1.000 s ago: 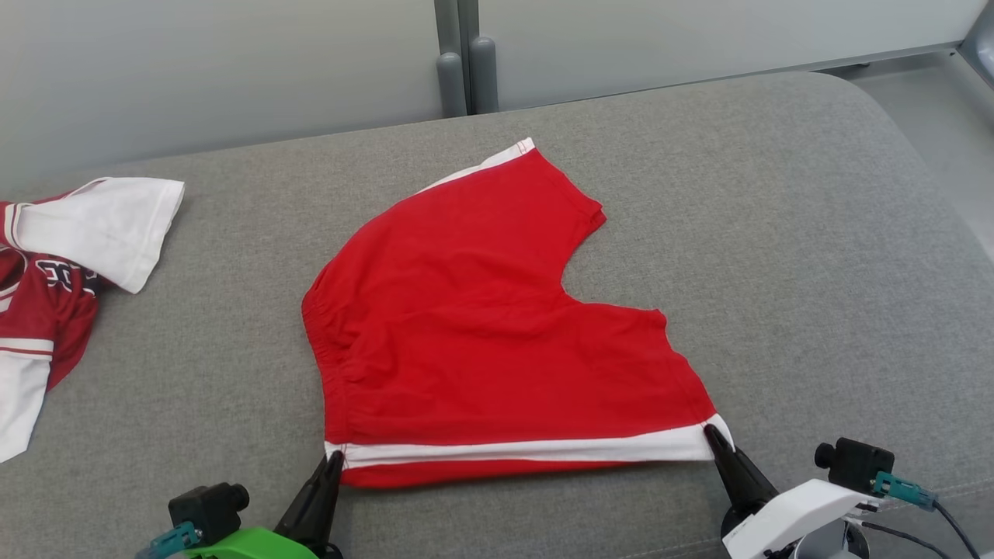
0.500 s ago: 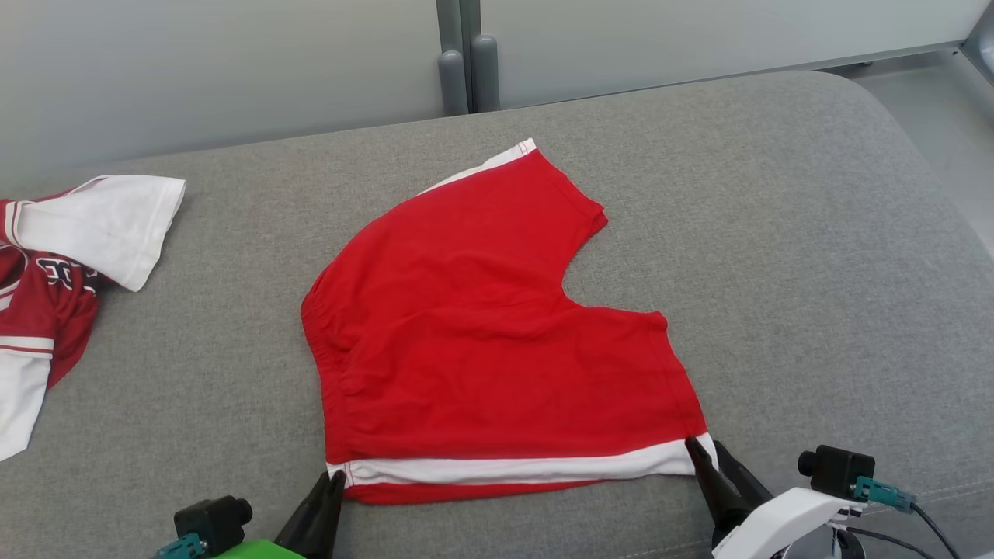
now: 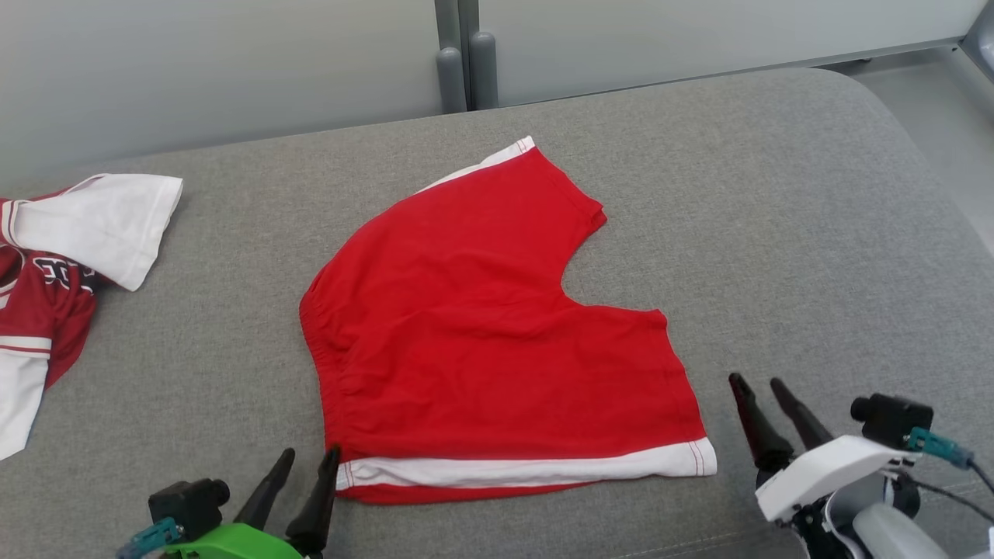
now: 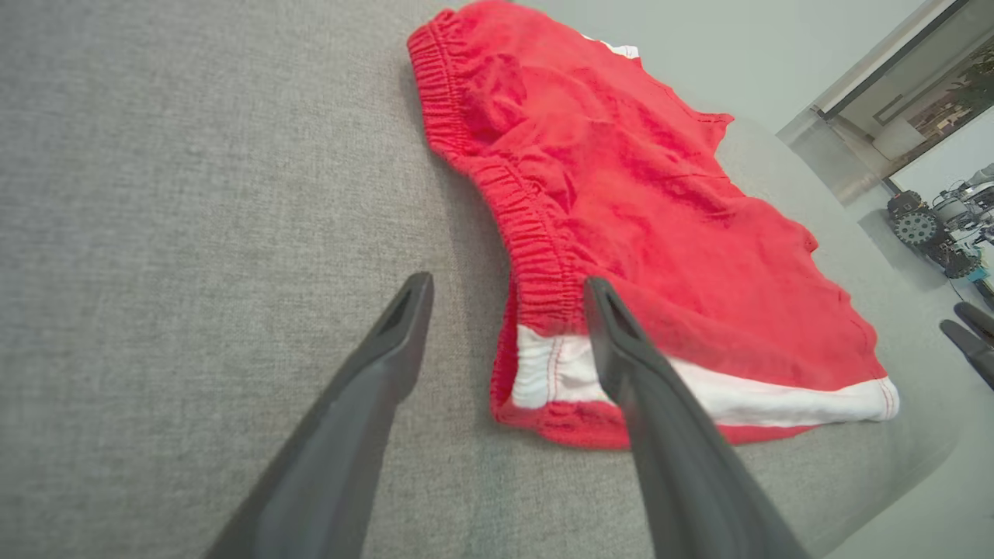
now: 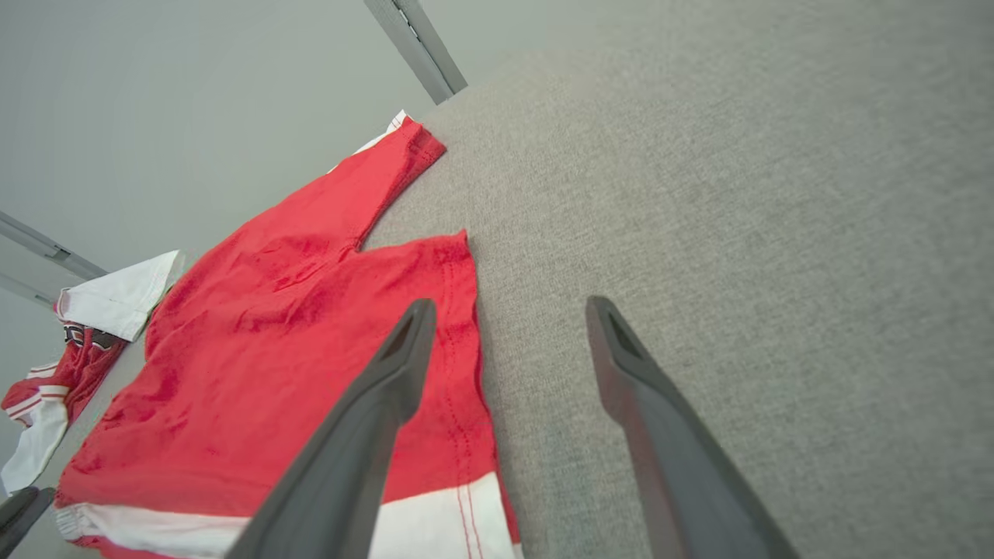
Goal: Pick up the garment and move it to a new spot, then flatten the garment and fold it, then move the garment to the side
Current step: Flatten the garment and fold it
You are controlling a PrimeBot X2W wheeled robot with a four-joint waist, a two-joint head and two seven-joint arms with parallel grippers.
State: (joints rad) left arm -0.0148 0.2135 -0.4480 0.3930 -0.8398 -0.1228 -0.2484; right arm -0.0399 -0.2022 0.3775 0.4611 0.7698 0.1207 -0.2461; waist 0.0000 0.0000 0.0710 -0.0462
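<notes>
The garment [image 3: 481,326] is a pair of red shorts with a white side stripe, lying spread flat on the grey cushion [image 3: 776,194]. My left gripper [image 3: 311,452] stands open at the shorts' near-left corner, one finger beside the waistband end and nothing held. The left wrist view shows that gripper [image 4: 506,281] astride the waistband corner of the garment [image 4: 660,194]. To the right of the near-right corner my right gripper [image 3: 755,380] is open and clear of the cloth. In the right wrist view it [image 5: 510,304] hovers beside the leg hem of the garment [image 5: 272,349].
A red and white jersey [image 3: 46,272] lies crumpled at the cushion's left edge, also seen as the jersey [image 5: 85,349] far left. A grey partition post [image 3: 466,62] stands behind. The cushion rounds off to the floor [image 3: 947,116] at the right.
Both grippers have opened and let go of the shorts' near corners. The right gripper has lifted away to the right of its corner. The shorts' near edge has settled onto the cushion.
</notes>
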